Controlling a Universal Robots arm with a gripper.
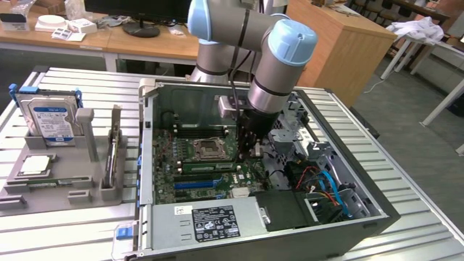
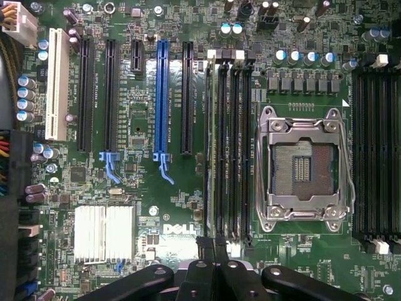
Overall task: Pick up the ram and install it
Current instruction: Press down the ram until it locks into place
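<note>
Wrist view first: my gripper has its jaws pressed together with nothing between them, poised just above the end of the memory slots. I see the ram seated in the outermost slot of that bank, on the side toward the blue expansion slot. Beyond the bank lies the open CPU socket. From the exterior view, my arm reaches down into the open computer case; a hard drive stands in the grey holder at the exterior view's left.
</note>
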